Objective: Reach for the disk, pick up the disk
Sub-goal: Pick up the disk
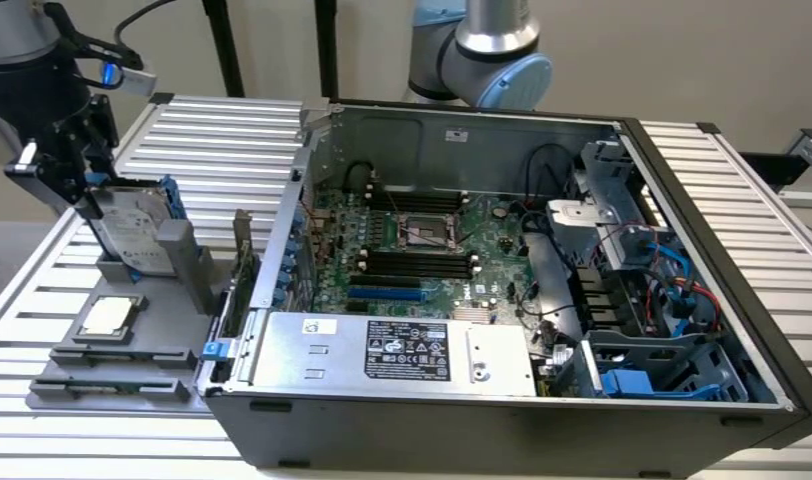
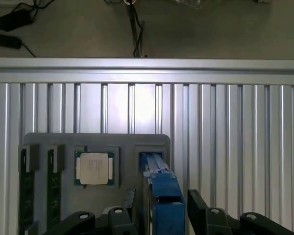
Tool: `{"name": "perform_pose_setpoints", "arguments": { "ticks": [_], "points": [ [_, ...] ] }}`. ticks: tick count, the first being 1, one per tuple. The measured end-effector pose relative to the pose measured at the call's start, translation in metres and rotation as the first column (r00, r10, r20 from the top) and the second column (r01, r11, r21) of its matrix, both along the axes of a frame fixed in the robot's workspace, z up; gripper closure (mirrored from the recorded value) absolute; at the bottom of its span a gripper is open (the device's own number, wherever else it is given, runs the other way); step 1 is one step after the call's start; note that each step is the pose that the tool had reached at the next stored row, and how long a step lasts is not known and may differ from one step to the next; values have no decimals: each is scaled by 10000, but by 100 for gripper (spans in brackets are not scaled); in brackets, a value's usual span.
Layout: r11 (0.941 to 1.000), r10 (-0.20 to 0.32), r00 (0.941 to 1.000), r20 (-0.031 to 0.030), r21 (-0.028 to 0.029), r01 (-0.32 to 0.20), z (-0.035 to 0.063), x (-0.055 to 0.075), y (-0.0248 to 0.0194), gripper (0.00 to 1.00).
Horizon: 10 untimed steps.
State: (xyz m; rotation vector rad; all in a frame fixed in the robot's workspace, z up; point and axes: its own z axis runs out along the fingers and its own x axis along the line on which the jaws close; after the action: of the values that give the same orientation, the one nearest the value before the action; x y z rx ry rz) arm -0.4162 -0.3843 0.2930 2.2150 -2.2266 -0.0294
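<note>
You are seeing the disk point(image 1: 129, 228) standing on edge in a slot of the grey holder tray point(image 1: 59, 388), at the exterior view's left, with its white label facing out and its blue bracket point(image 1: 167, 193) running up the edge nearer the computer case point(image 1: 513, 445). In the wrist view the disk point(image 2: 162, 191) is showing mostly that blue frame, edge-on. The end effector point(image 1: 79, 172) is hanging directly over the top of the disk. From the wrist you are looking down at the end effector point(image 2: 161, 201) with its two black fingers point(image 2: 129, 201) spread wide, one on each side of the disk. A gap is showing between each finger and the frame, so nothing is gripped. Just beside the disk on the same tray, the square CPU chip point(image 2: 94, 168) is lying flat in its own pocket, and past it two memory sticks point(image 2: 25, 193) are sitting in narrow slots. The tray is resting on the slatted metal table point(image 2: 235, 147), touching or nearly touching the open case at its right. Inside the case, the silver box point(image 1: 406, 350) with the black label is lying along the near side. A second robot arm point(image 1: 493, 50) is standing at the far side.
</note>
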Motion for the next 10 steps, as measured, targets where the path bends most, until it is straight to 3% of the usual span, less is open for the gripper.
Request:
{"name": "perform_pose_setpoints", "arguments": {
  "ticks": [10],
  "points": [
    [9998, 198, 9998, 1, -2, -198, -12, -10, 31, 46]
  ]
}}
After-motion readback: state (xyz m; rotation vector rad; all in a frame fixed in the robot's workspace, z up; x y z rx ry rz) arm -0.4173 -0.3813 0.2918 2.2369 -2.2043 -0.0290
